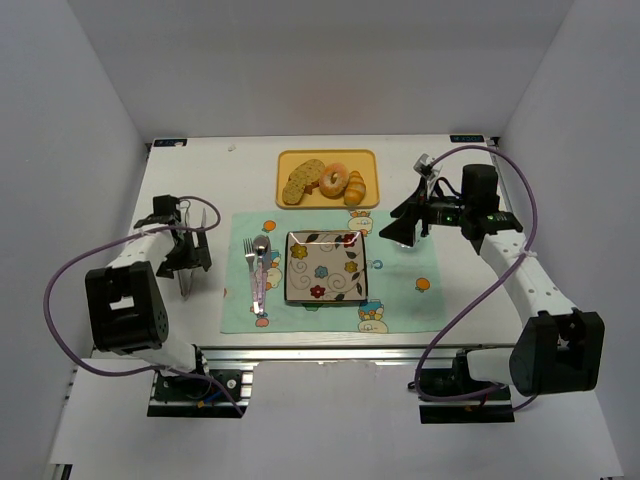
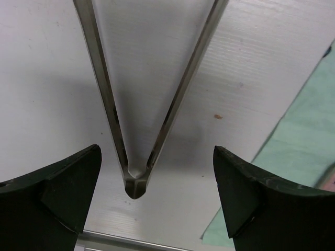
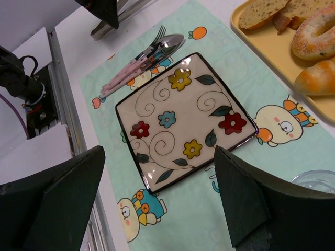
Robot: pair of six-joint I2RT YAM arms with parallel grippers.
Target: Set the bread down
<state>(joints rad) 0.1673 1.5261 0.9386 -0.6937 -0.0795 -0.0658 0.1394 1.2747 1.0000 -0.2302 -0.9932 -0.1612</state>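
The bread lies on a yellow tray (image 1: 328, 153) at the back: two seeded slices (image 1: 303, 181), a bagel (image 1: 333, 180) and a small roll (image 1: 355, 188). They also show in the right wrist view: slices (image 3: 261, 13), bagel (image 3: 316, 36) and roll (image 3: 316, 78). A square flowered plate (image 1: 326, 266) sits empty on a green placemat (image 1: 400, 300). My left gripper (image 1: 188, 252) is open, low over metal tongs (image 2: 135, 180) lying on the table, their hinge end between my fingers. My right gripper (image 1: 398, 228) is open and empty, above the mat right of the plate (image 3: 183, 120).
A fork and spoon (image 1: 258, 270) lie on the mat left of the plate. A clear glass rim (image 3: 314, 180) shows at the right wrist view's lower right. White walls enclose the table on three sides. An aluminium rail (image 1: 320, 352) runs along the near edge.
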